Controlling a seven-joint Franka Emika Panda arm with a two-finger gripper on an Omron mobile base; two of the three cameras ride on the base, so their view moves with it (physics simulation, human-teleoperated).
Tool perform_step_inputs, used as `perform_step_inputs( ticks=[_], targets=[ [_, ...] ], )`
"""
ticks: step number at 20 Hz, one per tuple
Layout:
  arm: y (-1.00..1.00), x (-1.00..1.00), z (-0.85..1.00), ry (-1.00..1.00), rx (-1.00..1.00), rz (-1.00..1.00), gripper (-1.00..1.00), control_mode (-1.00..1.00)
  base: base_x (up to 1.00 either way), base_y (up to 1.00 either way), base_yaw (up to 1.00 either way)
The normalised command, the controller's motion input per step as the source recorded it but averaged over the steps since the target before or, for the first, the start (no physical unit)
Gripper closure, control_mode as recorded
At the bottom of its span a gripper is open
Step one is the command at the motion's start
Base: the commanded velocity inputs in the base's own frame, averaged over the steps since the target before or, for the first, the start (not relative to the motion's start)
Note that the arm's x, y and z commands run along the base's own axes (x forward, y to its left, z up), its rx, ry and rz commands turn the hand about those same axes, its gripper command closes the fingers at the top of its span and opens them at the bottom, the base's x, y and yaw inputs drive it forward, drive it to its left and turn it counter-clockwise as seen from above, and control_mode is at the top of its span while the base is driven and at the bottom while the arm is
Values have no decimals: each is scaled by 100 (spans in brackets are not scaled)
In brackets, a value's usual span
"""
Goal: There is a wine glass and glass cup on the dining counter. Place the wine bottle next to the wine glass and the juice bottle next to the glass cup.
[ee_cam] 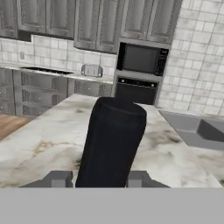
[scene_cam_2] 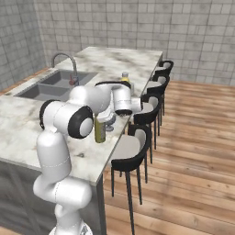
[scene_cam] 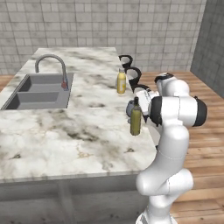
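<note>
On the marble counter [scene_cam: 65, 131], my gripper [ee_cam: 100, 180] is clamped on the wine bottle [scene_cam: 135, 119], its dark body rising between my fingertips [ee_cam: 59, 178] in the hand view, with cabinets, an oven and a toaster [ee_cam: 91, 70] far across the room. From the left base view the bottle stands upright near the counter's stool-side edge, its base apparently on or just above the marble; I cannot tell which. The wine glass [scene_cam: 131, 107] sits just behind it at about 11 o'clock, close enough that from here the two may be touching. The juice bottle [scene_cam: 121, 81] waits farther along the same edge at 12 o'clock, well apart. I cannot make out the cup. The sink [scene_cam: 37, 92] and faucet [scene_cam: 51, 65] lie away toward 10 o'clock. The risks, as I judge them: the goblet is light and top-heavy, so any sideways drift of the bottle or of my wrist while I let go could tip it or push it along the marble. Opening before the bottle's base is flat could leave the tall bottle rocking, and the counter edge and the stools [scene_cam_2: 131, 151] are near on that side. Backing my hand out low could also clip the bottle's neck and pull it over.
</note>
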Motion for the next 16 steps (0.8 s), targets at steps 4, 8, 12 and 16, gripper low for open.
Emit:
perform_step_inputs(
  ticks=[4, 8, 12, 16],
  targets=[
    [9, 0, -47, -7, -3, 1, 100, -100, 0, 0, 0],
    [5, -1, -47, -6, -1, 0, 100, -100, 0, 0, 0],
    [0, -3, -43, -4, 0, 0, -100, -100, 0, 0, 0],
    [0, -4, -35, -8, 0, 0, -100, -100, 0, 0, 0]
  ],
)
